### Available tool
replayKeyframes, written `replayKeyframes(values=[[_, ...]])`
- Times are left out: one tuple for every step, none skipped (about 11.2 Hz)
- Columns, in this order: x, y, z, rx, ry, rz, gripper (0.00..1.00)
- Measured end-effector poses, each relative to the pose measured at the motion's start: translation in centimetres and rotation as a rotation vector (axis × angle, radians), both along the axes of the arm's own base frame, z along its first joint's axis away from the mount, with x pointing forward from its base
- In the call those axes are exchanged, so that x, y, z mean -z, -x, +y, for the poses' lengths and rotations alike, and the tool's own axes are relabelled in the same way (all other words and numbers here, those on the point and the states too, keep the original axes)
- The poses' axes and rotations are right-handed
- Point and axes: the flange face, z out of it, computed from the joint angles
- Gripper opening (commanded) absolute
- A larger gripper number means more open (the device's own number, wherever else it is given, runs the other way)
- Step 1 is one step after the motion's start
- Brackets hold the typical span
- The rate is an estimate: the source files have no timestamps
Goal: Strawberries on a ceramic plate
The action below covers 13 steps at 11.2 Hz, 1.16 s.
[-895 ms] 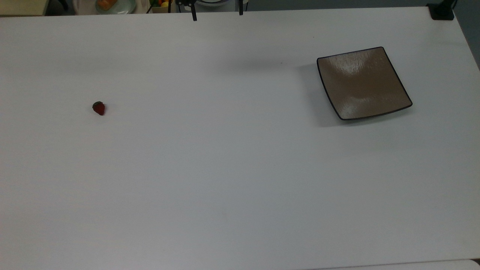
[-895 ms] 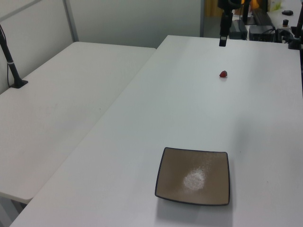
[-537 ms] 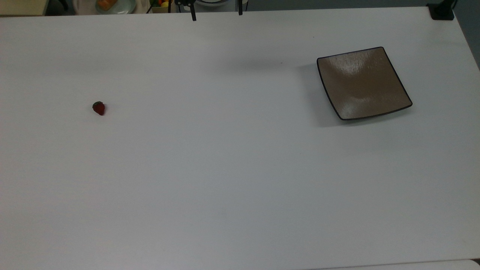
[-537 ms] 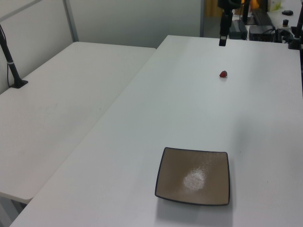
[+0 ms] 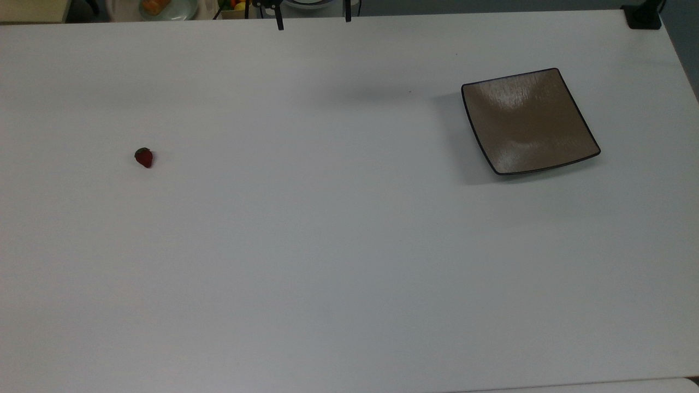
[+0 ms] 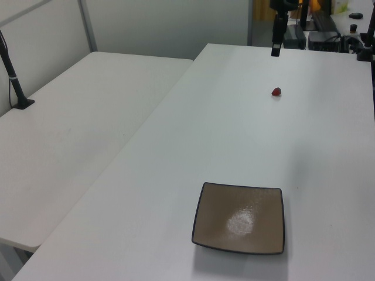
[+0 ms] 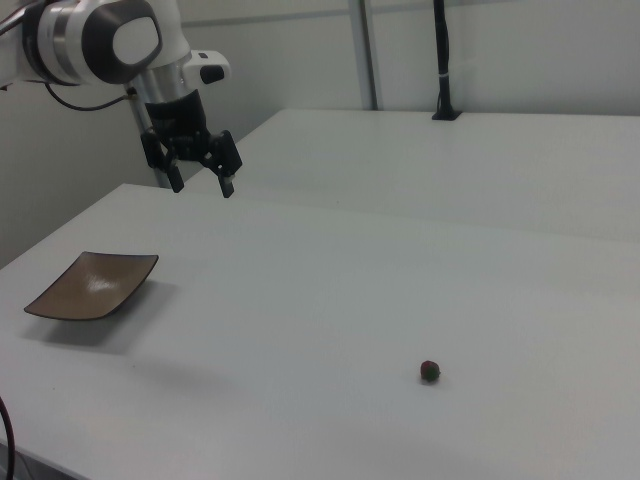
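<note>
We count one strawberry (image 5: 144, 158) and one ceramic plate (image 5: 528, 121), near opposite ends of the table (image 5: 327, 245). Our gripper (image 7: 202, 182) hangs spread wide, holding and touching nothing.

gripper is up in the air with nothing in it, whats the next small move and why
Probably carry the open gripper over toward the strawberry and start down. The strawberry lies alone on the white table, far from the empty ceramic plate, and the gripper hangs high above both.

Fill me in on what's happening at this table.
A Franka arm hangs above the white table with its gripper open and empty, holding nothing. A single strawberry lies on the table, far from the square brown ceramic plate, which has nothing on it. The strawberry has not yet been picked up.
</note>
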Motion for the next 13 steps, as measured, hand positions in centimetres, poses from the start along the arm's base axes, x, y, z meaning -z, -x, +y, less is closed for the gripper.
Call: replayKeyframes(values=[[0.0,0.0,0.0,-0.034,0.002,-0.001,1.0],[0.0,0.0,0.0,-0.093,0.006,-0.004,1.0],[0.0,0.0,-0.3,-0.181,0.013,-0.007,1.0],[0.1,-0.1,-0.5,-0.241,0.017,-0.009,1.0],[0.1,-0.1,-0.7,-0.277,0.02,-0.01,1.0],[0.2,-0.1,-1.0,-0.289,0.021,-0.009,1.0],[0.3,-0.2,-1.2,-0.294,0.021,-0.007,1.0],[0.4,-0.2,-1.3,-0.296,0.022,-0.005,1.0],[0.7,-0.3,-1.4,-0.294,0.022,0.0,1.0],[1.0,-0.5,-1.6,-0.29,0.023,0.006,1.0],[1.2,-0.7,-2.3,-0.277,0.022,0.01,1.0],[1.2,-0.7,-3.0,-0.265,0.02,0.009,1.0],[1.1,-0.9,-4.1,-0.245,0.02,0.009,1.0]])
